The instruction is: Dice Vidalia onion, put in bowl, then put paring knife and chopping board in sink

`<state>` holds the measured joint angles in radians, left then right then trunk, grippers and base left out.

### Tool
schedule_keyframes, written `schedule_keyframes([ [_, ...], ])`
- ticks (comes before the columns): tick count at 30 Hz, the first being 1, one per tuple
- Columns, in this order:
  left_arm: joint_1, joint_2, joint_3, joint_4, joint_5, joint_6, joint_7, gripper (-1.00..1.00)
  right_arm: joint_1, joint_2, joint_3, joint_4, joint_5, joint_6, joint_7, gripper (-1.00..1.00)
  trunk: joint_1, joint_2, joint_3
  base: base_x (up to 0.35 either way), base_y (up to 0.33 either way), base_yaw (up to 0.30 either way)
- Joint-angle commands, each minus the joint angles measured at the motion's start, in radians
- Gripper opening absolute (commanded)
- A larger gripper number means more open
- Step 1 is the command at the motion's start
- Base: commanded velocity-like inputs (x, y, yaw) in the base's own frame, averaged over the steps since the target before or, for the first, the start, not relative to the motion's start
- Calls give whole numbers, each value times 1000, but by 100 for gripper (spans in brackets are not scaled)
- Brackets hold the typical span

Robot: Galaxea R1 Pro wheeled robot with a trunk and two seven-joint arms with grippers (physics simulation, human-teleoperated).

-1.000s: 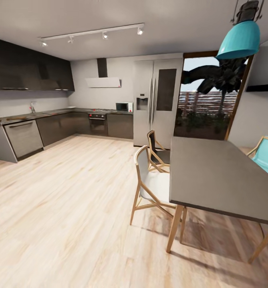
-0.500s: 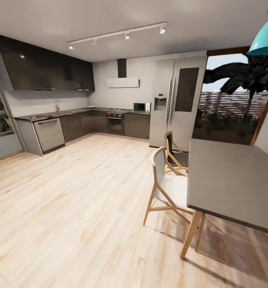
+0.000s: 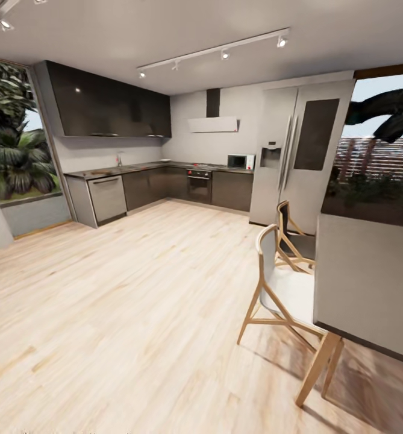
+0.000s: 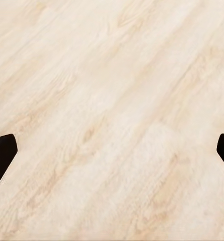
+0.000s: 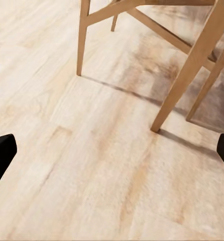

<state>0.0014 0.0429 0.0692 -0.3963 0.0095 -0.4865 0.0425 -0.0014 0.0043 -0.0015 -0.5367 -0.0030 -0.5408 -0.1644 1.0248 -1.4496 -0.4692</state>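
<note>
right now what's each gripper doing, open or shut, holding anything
Left gripper: open, fingertips wide apart, nothing between them, wooden floor beyond.
Right gripper: open, empty, wooden floor past it, with a chair leg and table leg further on.

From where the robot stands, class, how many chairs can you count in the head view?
2: a white-seated wooden chair beside the dining table, and a dark chair just behind it, nearer the refrigerator. The table may hide others.

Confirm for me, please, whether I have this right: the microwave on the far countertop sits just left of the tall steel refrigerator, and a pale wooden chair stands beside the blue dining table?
Not quite: in the head view the dining table is grey, not blue. The rest holds: the microwave sits on the countertop left of the refrigerator, and the pale chair stands beside the table.
</note>
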Motion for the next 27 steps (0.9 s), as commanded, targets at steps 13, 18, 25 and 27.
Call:
schedule_keyframes([
  [13,0,0,-2,-1,0,-1,3,100,0,0,0,0,0,-2,-3,100,0,0,-1,215,184,284],
  [18,0,0,-1,-1,0,0,3,100,0,0,0,0,0,-2,-3,100,0,0,-1,274,159,284],
  [25,0,0,-1,-1,0,0,3,100,0,0,0,0,0,-2,-3,100,0,0,-1,281,149,284],
  [27,0,-1,-1,-1,0,0,3,100,0,0,0,0,0,-2,-3,100,0,0,-1,297,100,284],
])
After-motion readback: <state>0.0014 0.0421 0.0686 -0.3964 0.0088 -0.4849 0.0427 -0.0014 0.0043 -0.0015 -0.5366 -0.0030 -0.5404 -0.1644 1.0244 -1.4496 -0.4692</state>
